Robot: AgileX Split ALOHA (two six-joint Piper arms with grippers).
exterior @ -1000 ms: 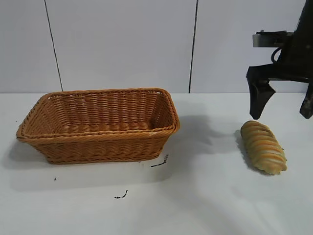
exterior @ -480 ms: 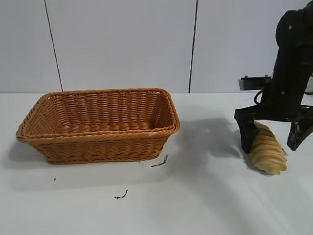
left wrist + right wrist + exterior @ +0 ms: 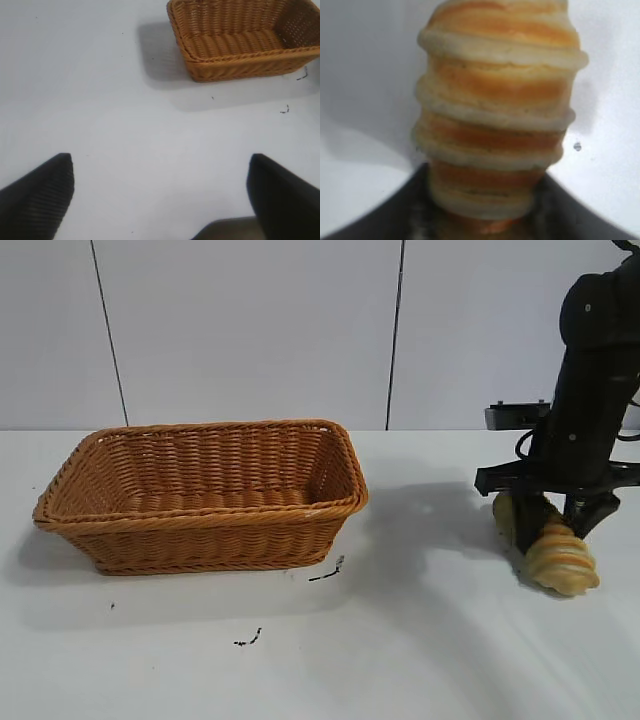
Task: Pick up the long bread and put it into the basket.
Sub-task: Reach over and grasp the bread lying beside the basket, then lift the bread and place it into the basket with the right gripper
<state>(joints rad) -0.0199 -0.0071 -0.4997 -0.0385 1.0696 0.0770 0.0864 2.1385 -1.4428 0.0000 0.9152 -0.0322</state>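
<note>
On the right side of the white table [image 3: 420,640], the right gripper [image 3: 553,512] is down at the long bread [image 3: 558,550]. Its two dark fingers [image 3: 527,508] sit against the loaf's sides, pinching it about mid-length. The loaf lies angled, far end toward the wall, near end toward the camera and slightly rightward. Whether it touches the table or is lifted clear: cannot tell from the exterior view. A shadow spreads on the table to the left of the loaf.

Right wrist view: the long bread [image 3: 497,105] fills the picture, pale with orange-brown ridges across it, its lower end tucked between the dark finger bases.

The basket [image 3: 200,530] stands well apart on the left half of the table, long side facing the camera, nothing visible inside it. A few small dark marks [image 3: 325,574] lie on the table just in front of its right corner.

Left wrist view: the left gripper [image 3: 160,192] hangs above bare table with its fingers [image 3: 40,195] spread wide, holding nothing; the basket [image 3: 240,60] is seen farther off.
</note>
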